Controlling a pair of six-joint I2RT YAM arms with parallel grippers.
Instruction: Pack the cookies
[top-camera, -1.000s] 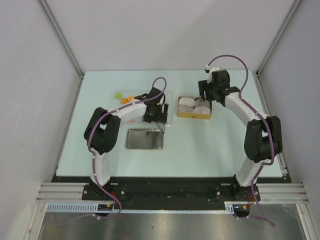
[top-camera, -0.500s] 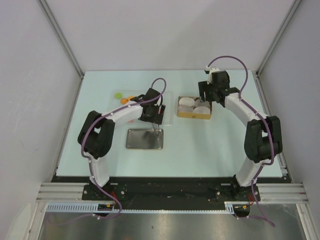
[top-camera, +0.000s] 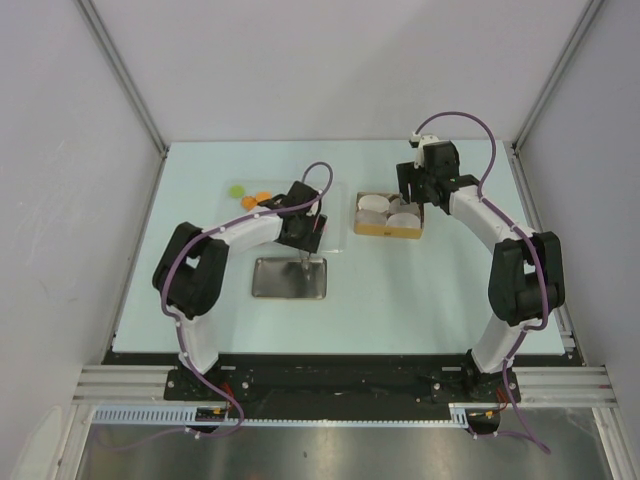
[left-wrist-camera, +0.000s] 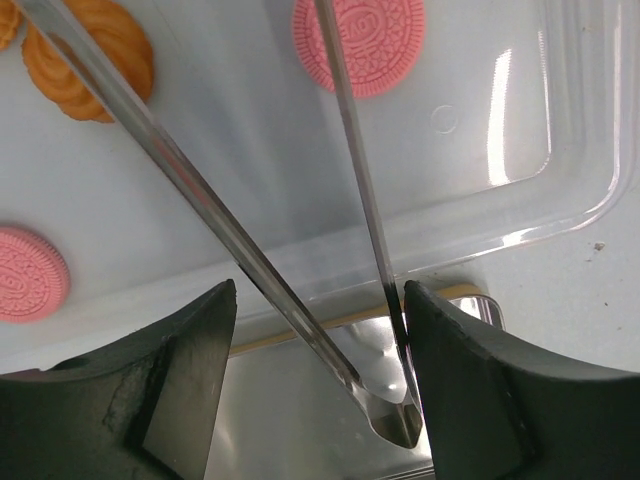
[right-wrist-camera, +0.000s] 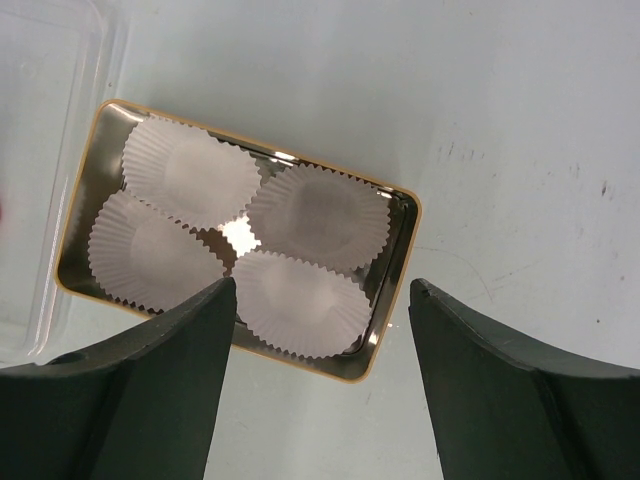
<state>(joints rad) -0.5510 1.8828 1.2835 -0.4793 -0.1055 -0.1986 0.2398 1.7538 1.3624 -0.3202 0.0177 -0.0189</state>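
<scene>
Nothing packed: pink and orange round cookies (left-wrist-camera: 358, 45) lie in a clear plastic tray (left-wrist-camera: 560, 150), white paper cups (right-wrist-camera: 190, 170) bare; my half-closed left gripper (left-wrist-camera: 320, 290) seemingly squeezes metal tongs (left-wrist-camera: 200, 205), right gripper (right-wrist-camera: 322, 290) gapes empty.

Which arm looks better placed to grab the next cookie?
Left. The left gripper holds tongs reaching over the empty metal tray beside the one where the cookies lie. The right gripper hangs open over the tin of paper cups, with no cookie beneath it.

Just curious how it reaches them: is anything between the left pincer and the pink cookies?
Only its own tool: the left pincer grips metal tongs whose tips are over the empty metal tray, not the pink cookies in the clear tray. Nothing else intervenes.
</scene>
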